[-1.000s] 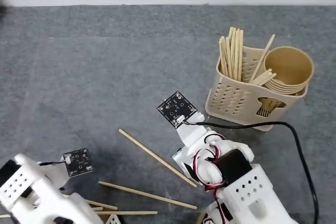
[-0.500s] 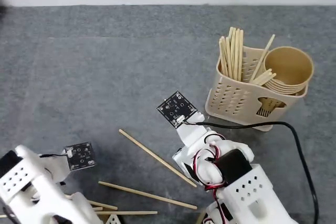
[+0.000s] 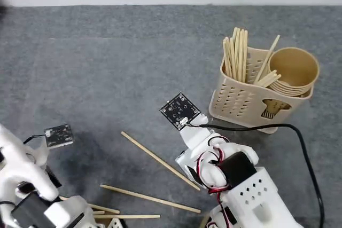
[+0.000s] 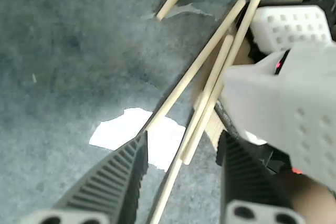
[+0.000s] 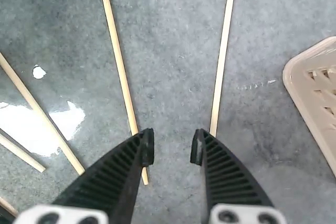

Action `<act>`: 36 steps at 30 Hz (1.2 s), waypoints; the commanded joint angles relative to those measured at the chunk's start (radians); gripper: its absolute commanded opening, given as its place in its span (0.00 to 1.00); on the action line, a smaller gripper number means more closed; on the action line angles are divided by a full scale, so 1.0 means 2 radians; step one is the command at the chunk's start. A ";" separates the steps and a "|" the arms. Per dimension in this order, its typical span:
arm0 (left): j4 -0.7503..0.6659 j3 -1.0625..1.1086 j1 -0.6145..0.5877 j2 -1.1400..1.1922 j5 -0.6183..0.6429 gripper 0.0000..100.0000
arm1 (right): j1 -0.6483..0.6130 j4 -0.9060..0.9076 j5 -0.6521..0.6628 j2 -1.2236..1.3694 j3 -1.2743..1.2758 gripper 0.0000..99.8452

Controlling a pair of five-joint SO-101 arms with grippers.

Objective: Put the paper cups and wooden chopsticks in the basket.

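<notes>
A beige slotted plastic basket (image 3: pixel 243 102) stands at the far right of the grey felt table (image 3: pixel 107 62), holding a nested stack of tan paper cups (image 3: pixel 295 68) and a bundle of upright wooden chopsticks (image 3: pixel 236 52), while loose chopsticks (image 3: pixel 160 159) lie on the felt near the arms. The right gripper (image 5: pixel 170 148) hangs with its fingers spread and empty over the near ends of two loose sticks. The left gripper (image 4: pixel 181 153) is likewise spread above a crossed cluster of sticks, seemingly not touching them, though the close view leaves that unsure
</notes>
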 commanded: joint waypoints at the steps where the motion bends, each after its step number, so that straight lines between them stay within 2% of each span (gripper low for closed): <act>1: -0.007 -0.020 -0.015 0.003 -0.026 0.23 | -0.001 -0.007 -0.001 0.003 -0.007 0.13; 5: -0.041 -0.011 -0.022 0.008 -0.026 0.26 | -0.001 -0.008 -0.001 0.003 -0.007 0.13; 10: -0.143 0.044 -0.038 0.007 -0.026 0.26 | -0.001 -0.005 -0.001 0.003 -0.007 0.13; 16: -0.215 0.085 -0.059 0.007 -0.030 0.27 | -0.001 -0.008 -0.001 0.003 -0.007 0.13; 21: -0.338 0.142 -0.077 0.003 -0.027 0.27 | -0.001 -0.009 -0.001 0.003 -0.007 0.13; 30: -0.629 0.311 -0.087 0.002 -0.026 0.07 | -0.004 -0.010 -0.001 0.003 -0.007 0.13; 33: -0.683 0.337 -0.087 0.002 -0.026 0.01 | -0.004 -0.010 -0.001 0.003 -0.007 0.13; 36: -0.691 0.341 -0.087 0.002 -0.026 0.01 | -0.004 -0.010 -0.001 0.003 -0.007 0.13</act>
